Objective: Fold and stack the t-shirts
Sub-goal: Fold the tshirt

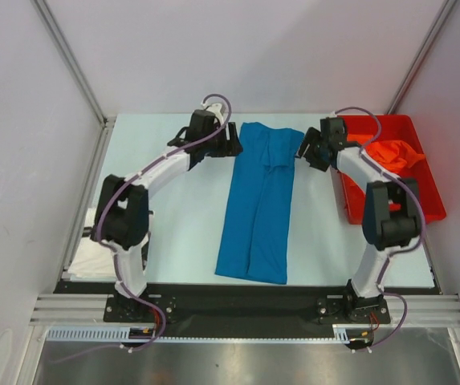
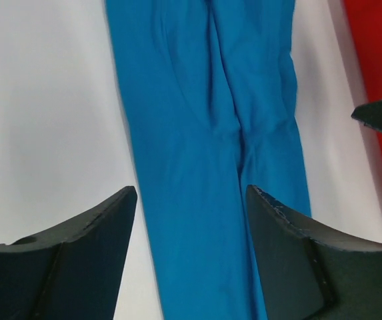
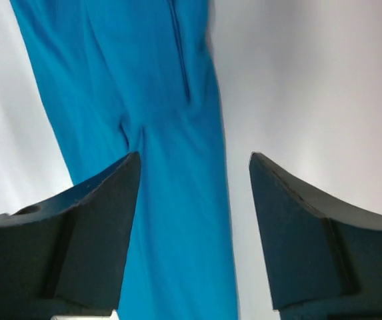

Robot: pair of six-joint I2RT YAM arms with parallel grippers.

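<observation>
On your left, the left arm is reaching out over the pale table (image 1: 173, 241), and the left gripper (image 1: 228, 143) is hanging just beside the far left corner of the blue t-shirt (image 1: 260, 200). Its fingers are standing apart and are gripping nothing; in the left wrist view you are seeing the shirt's left edge running away between the two dark pads, flat on the table below them. In the middle, the blue t-shirt is lying as a long narrow strip from the far side toward the arm bases, with its sides turned in, a crease running down its length, and its far end a little wider than the near one. Moving right, the right gripper (image 1: 308, 150) is hovering at the shirt's far right corner, also with its fingers spread and nothing clamped; its wrist view is showing the shirt's right edge under the gap and bare table beyond. Furthest right, the red bin (image 1: 426, 204) is sitting on the table, well apart from the blue shirt, and the orange t-shirt (image 1: 394, 151) is lying crumpled in its far half, with the right arm crossing above the bin's left wall.
</observation>
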